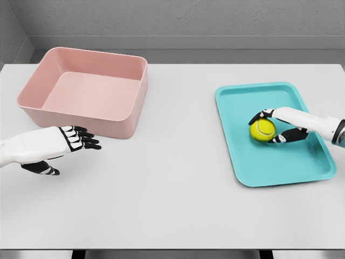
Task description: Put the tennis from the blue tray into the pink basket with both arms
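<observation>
While you look down from the head view, here is your scene:
Tennis ball (262, 130): on the blue tray (280, 167), partly hidden by fingers.
Right hand (277, 127): fingers grasping the ball; arm cut off at frame edge.
Left hand (59, 144): fingers released, over the desk (172, 205) near the pink basket (86, 91).

Two white, smooth-shelled arms are seen, one at the lower left of the frame and one at the right edge. Each ends in a five-fingered hand: the left hand (59, 144) and the right hand (285, 125) are white-backed with black finger segments. A dark grey band is seen at the right wrist.
</observation>
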